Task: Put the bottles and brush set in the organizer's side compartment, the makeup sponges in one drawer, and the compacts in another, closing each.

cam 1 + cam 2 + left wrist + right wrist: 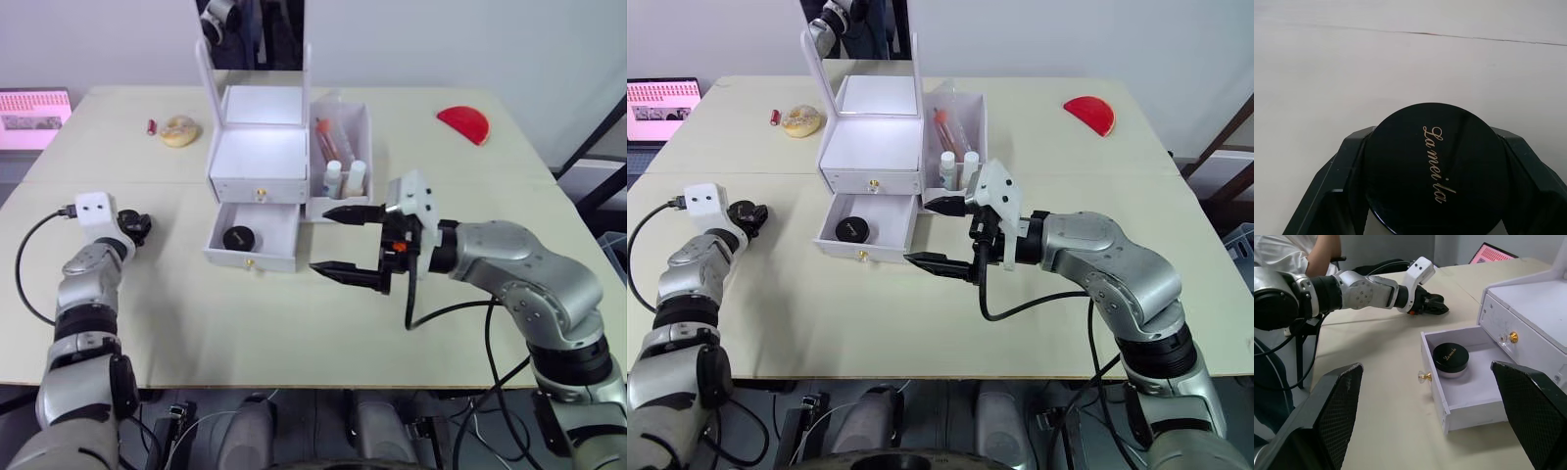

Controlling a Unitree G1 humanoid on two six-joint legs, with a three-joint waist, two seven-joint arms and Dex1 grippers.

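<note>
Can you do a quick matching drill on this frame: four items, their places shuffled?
Items:
1. compact with gold lettering
2. second compact
3. white bottles
4. red half-round object

Places:
A. far right part of the table
B. in the open bottom drawer
C. between the left gripper fingers
D. in the organizer's side compartment

Pairs: 1-B, 2-C, 3-D, 4-A
</note>
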